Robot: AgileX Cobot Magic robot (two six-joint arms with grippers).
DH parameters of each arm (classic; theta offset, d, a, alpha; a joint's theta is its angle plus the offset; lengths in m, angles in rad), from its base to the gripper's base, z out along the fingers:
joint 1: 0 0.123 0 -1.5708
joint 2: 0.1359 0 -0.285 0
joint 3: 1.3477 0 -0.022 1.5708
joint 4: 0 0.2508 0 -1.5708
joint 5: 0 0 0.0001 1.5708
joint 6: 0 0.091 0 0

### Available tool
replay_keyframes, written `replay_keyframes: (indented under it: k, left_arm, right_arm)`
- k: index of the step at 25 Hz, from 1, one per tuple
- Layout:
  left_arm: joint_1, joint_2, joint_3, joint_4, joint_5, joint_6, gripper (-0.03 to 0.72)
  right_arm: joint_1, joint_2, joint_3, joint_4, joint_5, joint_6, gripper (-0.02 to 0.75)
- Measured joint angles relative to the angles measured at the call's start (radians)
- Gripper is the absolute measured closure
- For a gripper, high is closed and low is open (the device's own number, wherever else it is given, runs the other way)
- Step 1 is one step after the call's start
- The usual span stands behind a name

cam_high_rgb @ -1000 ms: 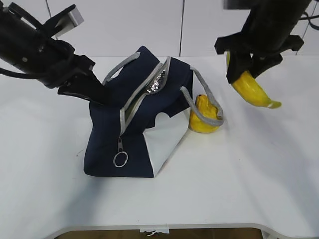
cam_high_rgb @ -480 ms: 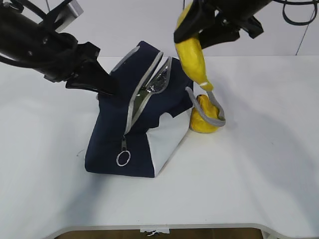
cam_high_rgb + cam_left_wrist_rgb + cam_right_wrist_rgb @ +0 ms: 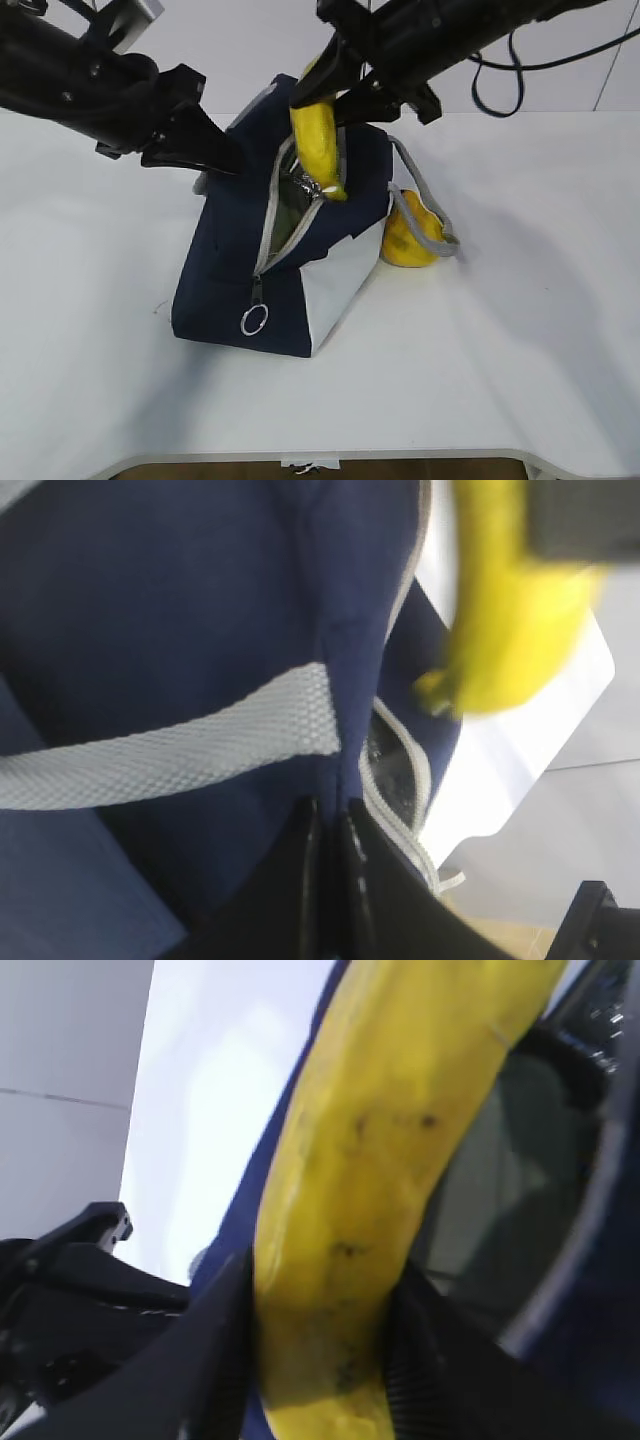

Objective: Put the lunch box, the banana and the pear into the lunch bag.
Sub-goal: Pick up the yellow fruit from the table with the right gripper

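The navy lunch bag (image 3: 225, 270) stands mid-table with its zipper open. My left gripper (image 3: 215, 160) is shut on the bag's left upper edge (image 3: 333, 820) and holds the mouth apart, beside a grey handle (image 3: 170, 750). My right gripper (image 3: 330, 85) is shut on the banana (image 3: 318, 135), which hangs tip-down over the opening with its pale tip at the zipper line. In the right wrist view the banana (image 3: 380, 1160) sits between the fingers (image 3: 320, 1330). A pale green surface (image 3: 490, 1190) inside the bag looks like the lunch box lid. The pear (image 3: 405, 240) lies against the bag's right side, under a handle loop.
The zipper's metal ring pull (image 3: 254, 320) hangs at the bag's front end beside the white end panel (image 3: 335, 285). White table (image 3: 520, 330) stretches to the right and front of the bag. Both black arms cross above the bag from either side.
My right arm has carried the banana from the right side leftwards and turned it tip-down over the bag's opening. The left gripper has pulled the bag's edge, and the mouth gapes wider.
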Motion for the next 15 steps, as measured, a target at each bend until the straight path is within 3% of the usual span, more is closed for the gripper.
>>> replay_keyframes:
  k: [7,11,15]
  left_arm:
    - [0.000,0.000,0.000,-0.012,-0.009,0.000,0.694]
    - [0.000,0.000,0.000,-0.012,-0.027,0.000,0.694]
    - [0.000,0.000,0.000,-0.020,-0.053,0.000,0.694]
  right_arm:
    - [0.020,0.084,0.001,0.204,-0.006,-0.151,0.448]
    - [0.020,0.109,0.001,0.218,0.008,-0.175,0.448]
    - [0.020,0.125,0.001,0.150,0.081,-0.185,0.448]
